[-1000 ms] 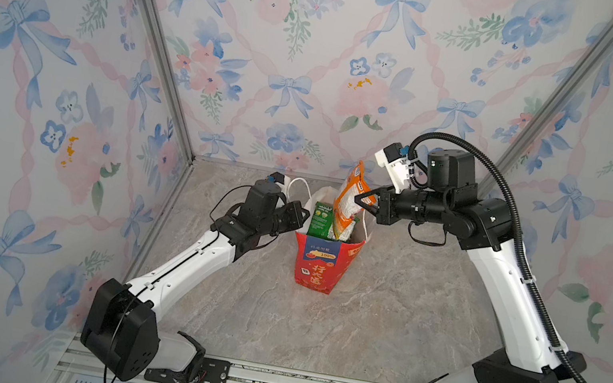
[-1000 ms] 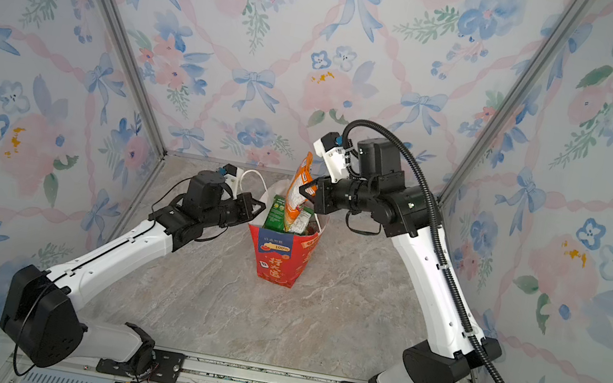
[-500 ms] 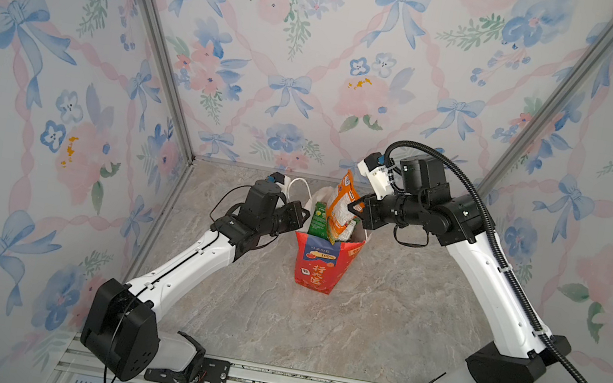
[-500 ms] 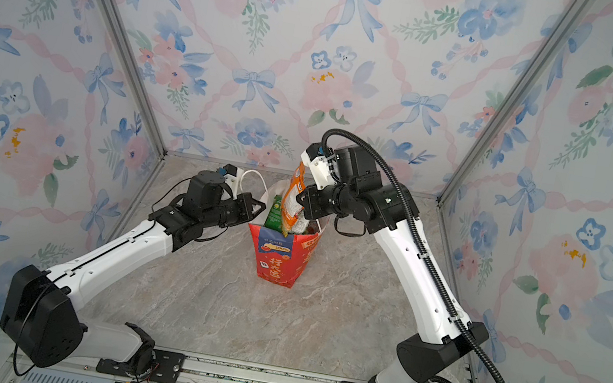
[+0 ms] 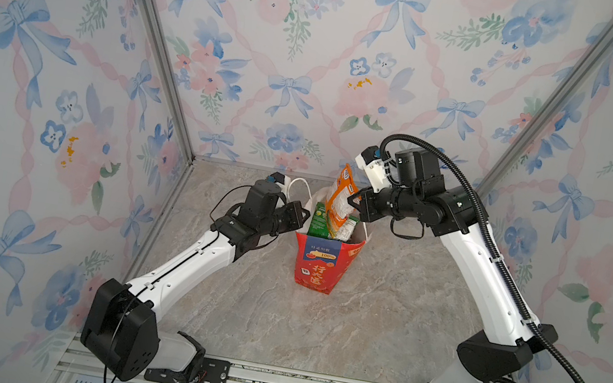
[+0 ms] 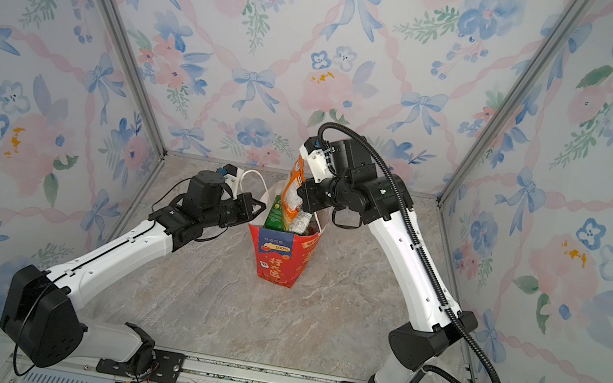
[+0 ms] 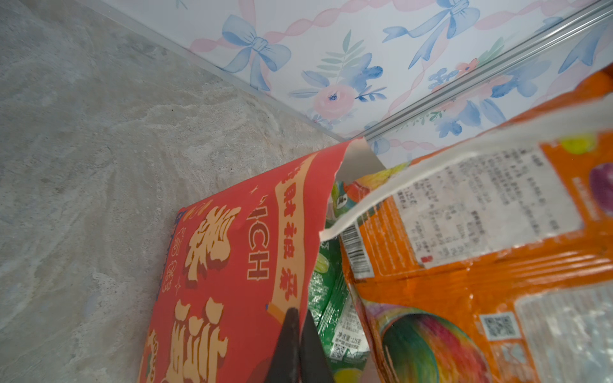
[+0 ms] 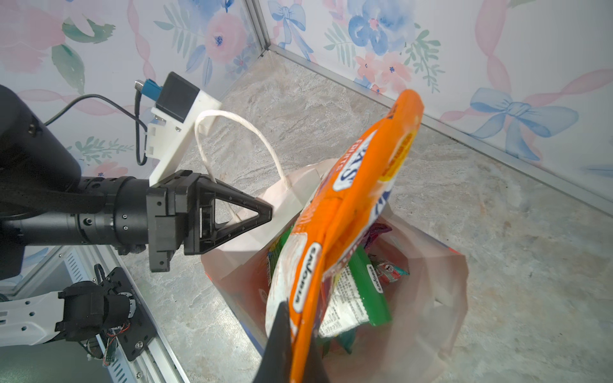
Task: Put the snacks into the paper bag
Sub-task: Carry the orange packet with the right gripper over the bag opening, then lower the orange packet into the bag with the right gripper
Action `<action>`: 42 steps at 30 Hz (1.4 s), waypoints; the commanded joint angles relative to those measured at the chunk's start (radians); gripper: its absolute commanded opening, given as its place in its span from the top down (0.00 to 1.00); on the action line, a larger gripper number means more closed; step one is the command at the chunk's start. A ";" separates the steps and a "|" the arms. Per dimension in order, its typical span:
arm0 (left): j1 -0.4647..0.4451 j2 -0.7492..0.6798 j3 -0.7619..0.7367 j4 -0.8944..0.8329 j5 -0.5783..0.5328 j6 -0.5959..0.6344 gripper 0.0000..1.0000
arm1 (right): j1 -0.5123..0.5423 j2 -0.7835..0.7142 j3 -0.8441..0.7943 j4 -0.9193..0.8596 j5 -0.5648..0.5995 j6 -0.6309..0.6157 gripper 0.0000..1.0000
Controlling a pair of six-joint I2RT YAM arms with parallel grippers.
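Since a second ago the right gripper (image 5: pixel 354 204) has eased inward and down, so the crinkly orange plastic snack packet (image 5: pixel 341 196) pinched between its jaws now dips its lower end into the tall red paper bag (image 5: pixel 319 266) (a green packet (image 5: pixel 318 220) and others already sit inside). The left gripper (image 5: pixel 304 217) has stayed put, jaws pressed together on the bag's rim, probably to hold the mouth open and steady the bag.
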 commanded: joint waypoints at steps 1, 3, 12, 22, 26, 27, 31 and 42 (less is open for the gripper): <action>0.007 -0.039 0.016 0.084 0.030 0.006 1.00 | 0.009 0.007 0.061 -0.025 0.009 -0.022 1.00; 0.007 -0.040 0.014 0.085 0.030 0.006 1.00 | 0.008 0.015 0.068 -0.036 0.003 -0.020 1.00; 0.009 -0.033 0.022 0.085 0.032 0.007 1.00 | 0.011 -0.017 -0.038 -0.049 -0.017 -0.016 1.00; 0.009 -0.026 0.027 0.090 0.035 0.005 1.00 | 0.036 0.001 -0.051 -0.135 0.005 -0.046 1.00; 0.011 -0.026 0.026 0.090 0.030 0.005 1.00 | 0.036 -0.009 -0.029 -0.184 -0.012 -0.051 1.00; 0.010 -0.026 0.027 0.090 0.030 0.005 1.00 | 0.036 -0.010 -0.019 -0.197 -0.017 -0.050 1.00; 0.010 -0.021 0.028 0.090 0.032 0.005 1.00 | 0.036 0.014 0.032 -0.264 -0.042 -0.055 1.00; 0.014 -0.027 0.021 0.093 0.034 0.008 1.00 | 0.030 0.132 0.100 -0.269 0.076 -0.060 0.99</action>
